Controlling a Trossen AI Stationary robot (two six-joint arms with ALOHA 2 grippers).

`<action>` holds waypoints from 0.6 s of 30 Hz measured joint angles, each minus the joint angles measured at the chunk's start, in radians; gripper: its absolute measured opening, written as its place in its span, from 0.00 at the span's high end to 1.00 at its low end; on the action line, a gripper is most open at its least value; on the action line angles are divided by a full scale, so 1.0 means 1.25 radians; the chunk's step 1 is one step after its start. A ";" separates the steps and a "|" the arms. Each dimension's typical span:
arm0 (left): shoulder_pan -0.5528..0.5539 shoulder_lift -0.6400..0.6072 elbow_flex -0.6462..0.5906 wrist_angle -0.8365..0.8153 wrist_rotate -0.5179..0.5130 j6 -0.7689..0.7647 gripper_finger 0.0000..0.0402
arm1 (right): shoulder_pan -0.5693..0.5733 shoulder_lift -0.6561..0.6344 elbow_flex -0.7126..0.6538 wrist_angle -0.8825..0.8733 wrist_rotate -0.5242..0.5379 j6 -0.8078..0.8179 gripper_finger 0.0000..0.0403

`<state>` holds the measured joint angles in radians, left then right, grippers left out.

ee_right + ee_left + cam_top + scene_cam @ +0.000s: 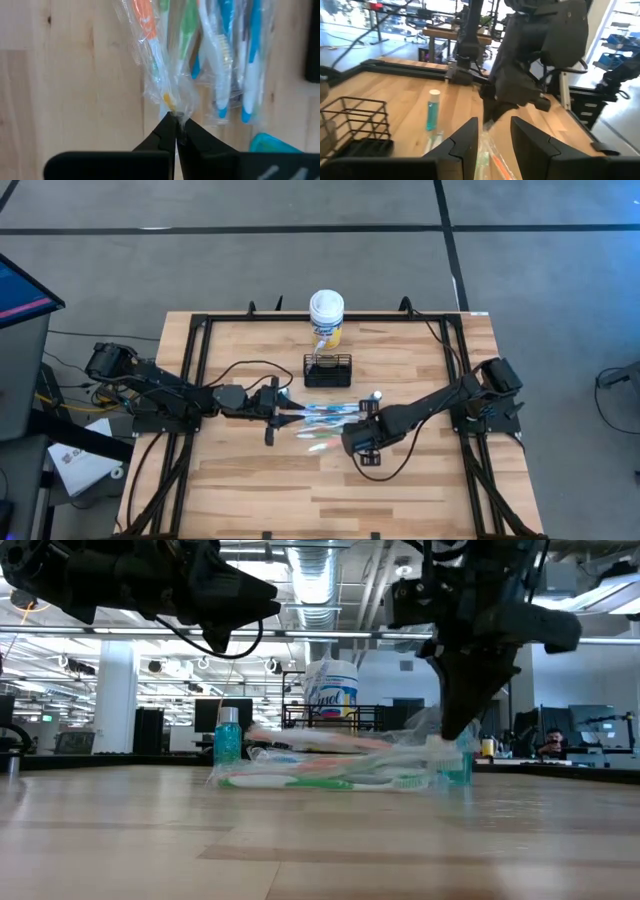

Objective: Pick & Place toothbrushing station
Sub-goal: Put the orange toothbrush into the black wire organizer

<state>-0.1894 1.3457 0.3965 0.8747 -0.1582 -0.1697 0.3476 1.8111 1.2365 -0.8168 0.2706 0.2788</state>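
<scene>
My right tool (176, 121) is pinched tight on the clear wrapper of the toothbrush bundle (325, 418), which lies near the middle of the tabletop (250, 490). My left tool (495, 131) is held well above the tabletop, its fingers partly apart with nothing between them. Just beside the bundle stands a small blue bottle (432, 109). Farther on, toward the far edge, the black wire-mesh caddy (328, 369) rests upright, and the white-lidded yellow canister (327, 317) stands just behind it.
</scene>
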 joint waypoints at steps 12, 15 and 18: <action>0.000 0.072 0.015 0.008 0.027 -0.249 0.73 | 0.002 0.000 0.063 -0.064 0.053 -0.020 1.00; 0.000 0.146 0.055 0.009 0.040 -0.300 0.73 | 0.004 0.000 0.063 -0.067 0.060 -0.022 1.00; 0.008 0.221 0.111 0.009 0.091 -0.330 0.73 | 0.005 0.000 0.063 -0.074 0.061 -0.022 1.00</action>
<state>-0.1799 1.6220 0.5348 0.8859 -0.0439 -0.5819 0.3534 1.8111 1.3155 -0.9091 0.3469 0.2508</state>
